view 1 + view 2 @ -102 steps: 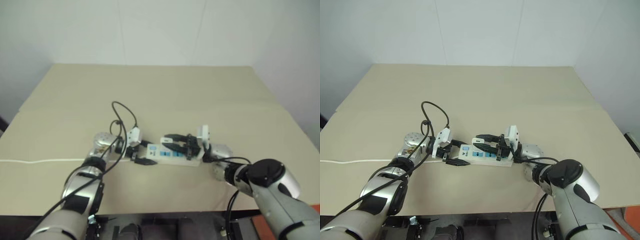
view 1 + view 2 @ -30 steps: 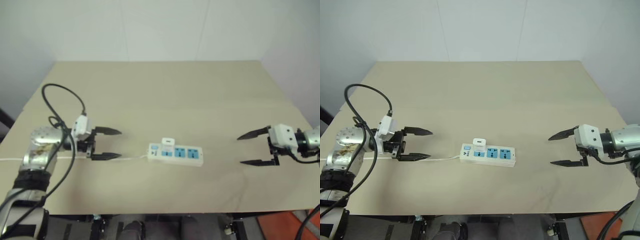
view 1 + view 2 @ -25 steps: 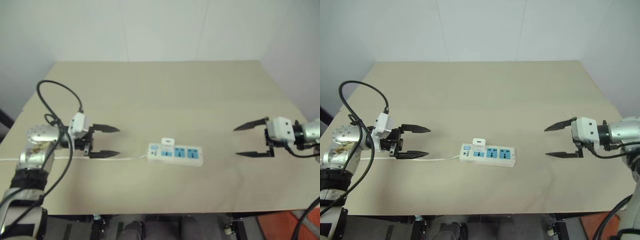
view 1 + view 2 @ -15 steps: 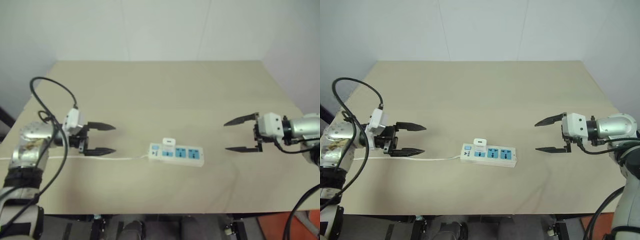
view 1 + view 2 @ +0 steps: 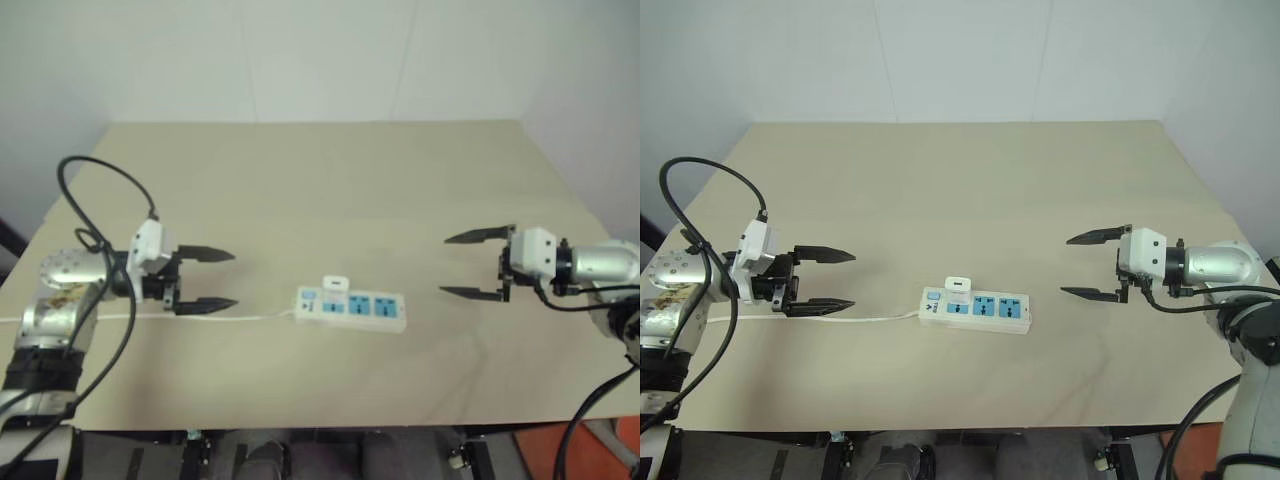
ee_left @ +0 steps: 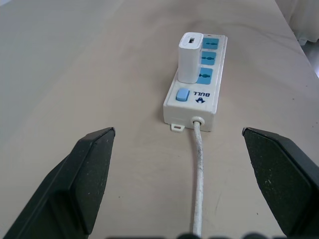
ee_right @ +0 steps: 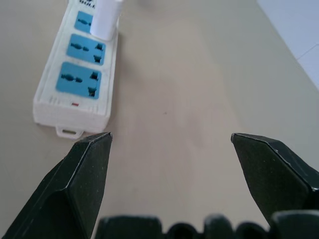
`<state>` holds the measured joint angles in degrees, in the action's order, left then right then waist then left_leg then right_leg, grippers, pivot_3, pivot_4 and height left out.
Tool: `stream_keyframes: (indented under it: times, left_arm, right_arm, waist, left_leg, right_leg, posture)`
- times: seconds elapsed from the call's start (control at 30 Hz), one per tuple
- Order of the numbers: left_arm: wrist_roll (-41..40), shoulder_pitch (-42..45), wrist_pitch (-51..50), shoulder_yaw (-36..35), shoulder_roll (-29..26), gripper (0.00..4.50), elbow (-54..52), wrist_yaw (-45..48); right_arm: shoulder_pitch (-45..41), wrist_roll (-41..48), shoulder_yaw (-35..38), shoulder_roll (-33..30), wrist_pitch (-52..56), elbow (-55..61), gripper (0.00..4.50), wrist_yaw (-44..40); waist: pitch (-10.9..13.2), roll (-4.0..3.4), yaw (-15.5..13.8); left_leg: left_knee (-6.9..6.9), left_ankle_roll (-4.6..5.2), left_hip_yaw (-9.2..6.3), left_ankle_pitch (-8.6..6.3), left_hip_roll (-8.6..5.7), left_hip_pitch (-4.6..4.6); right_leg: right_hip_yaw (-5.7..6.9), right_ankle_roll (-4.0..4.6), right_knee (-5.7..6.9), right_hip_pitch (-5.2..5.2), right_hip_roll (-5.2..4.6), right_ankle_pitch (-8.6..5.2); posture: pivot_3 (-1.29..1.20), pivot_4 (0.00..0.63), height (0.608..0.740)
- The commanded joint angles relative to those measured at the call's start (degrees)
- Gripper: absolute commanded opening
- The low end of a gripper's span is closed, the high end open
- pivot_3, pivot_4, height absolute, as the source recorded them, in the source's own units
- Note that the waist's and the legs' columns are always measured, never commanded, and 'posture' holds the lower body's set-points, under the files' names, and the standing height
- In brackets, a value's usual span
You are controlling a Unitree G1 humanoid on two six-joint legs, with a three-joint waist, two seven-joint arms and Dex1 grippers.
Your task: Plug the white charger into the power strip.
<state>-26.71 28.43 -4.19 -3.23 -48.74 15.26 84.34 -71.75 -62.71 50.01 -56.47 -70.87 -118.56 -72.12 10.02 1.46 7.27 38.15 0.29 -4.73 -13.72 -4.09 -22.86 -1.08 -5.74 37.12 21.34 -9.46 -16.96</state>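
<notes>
The power strip [image 5: 975,309] is seen lying flat near the middle of the table [image 5: 970,190], w/ its thin white cord [image 5: 865,319] running off toward the robot's left; the white charger [image 5: 959,288] is seen standing upright in the blue socket nearest the cord end, next to the strip's blue switch; the other two sockets are left free. The left gripper [image 5: 832,280] is held above the table well apart from the strip, over the cord, fingers spread wide, nothing gripped, pointed toward the strip. The right gripper [image 5: 1080,265] is held on the opp. side, also well apart from the strip, jaws wide, nothing held, aimed back at the strip's far end.
</notes>
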Motion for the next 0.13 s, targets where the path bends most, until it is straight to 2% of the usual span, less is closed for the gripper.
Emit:
stream_keyframes:
  times: [0.03,0.13]
  left_arm:
    - [-0.4,-0.6,-0.1,-1.8,0.1,4.47,-3.1,-1.1]
    - [-1.0,-3.0,-0.2,-3.0,0.2,4.47,-4.8,-2.4]
  right_arm:
    - [-2.6,1.0,-0.6,-1.7,0.6,-1.4,4.50,4.4]
    - [-5.8,4.5,-2.8,1.1,5.7,-1.4,4.50,18.2]
  waist:
    - [0.0,0.00,-0.1]
    - [0.0,-0.02,-0.1]
  left_leg:
    - [0.00,0.00,0.00,0.00,-0.01,-0.02]
    - [0.00,0.00,-0.01,0.00,-0.02,-0.01]
  right_leg:
    - [0.00,0.00,0.00,0.01,0.00,0.00]
    - [-0.04,0.00,0.00,0.01,-0.04,0.00]
  posture:
    - [0.00,0.150,0.740]
    - [0.00,0.150,0.740]
